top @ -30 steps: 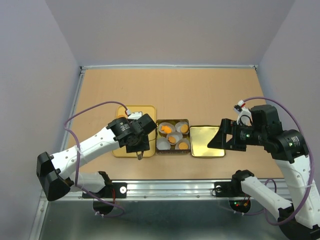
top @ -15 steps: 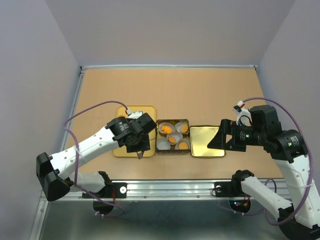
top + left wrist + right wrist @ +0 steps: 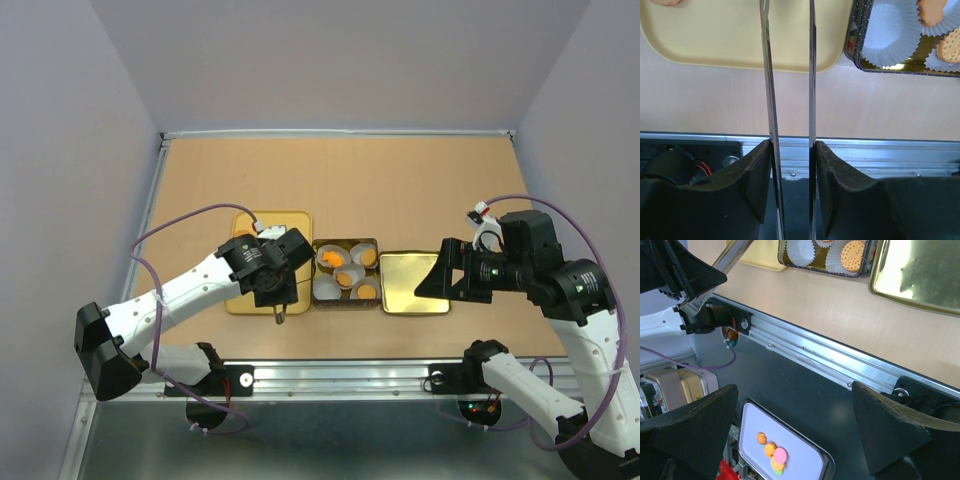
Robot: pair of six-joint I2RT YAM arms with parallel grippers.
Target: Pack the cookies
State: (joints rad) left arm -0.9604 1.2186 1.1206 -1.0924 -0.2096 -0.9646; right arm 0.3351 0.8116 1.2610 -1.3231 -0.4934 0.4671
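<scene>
Orange cookies (image 3: 340,270) lie in white paper cups inside the patterned tin (image 3: 346,302). In the left wrist view two cookies (image 3: 931,10) show at the top right, beside an empty cup (image 3: 890,30). My left gripper (image 3: 277,298) (image 3: 792,165) is shut on metal tongs (image 3: 767,75). Their two blades stand a little apart over the near rim of the yellow tray (image 3: 715,35), with nothing between them where they show. The tips run out of the frame. My right gripper (image 3: 440,275) (image 3: 795,415) hangs open and empty by the gold lid (image 3: 415,282).
One cookie (image 3: 670,1) lies at the far left of the yellow tray. Below the table's metal rail (image 3: 830,360), a white tray (image 3: 805,460) holds a few orange, pink and green cookies (image 3: 772,452). The tin's corner (image 3: 825,252) shows at the top of the right wrist view.
My left gripper has squeezed the tongs' blades closer together. The right arm has not moved.
</scene>
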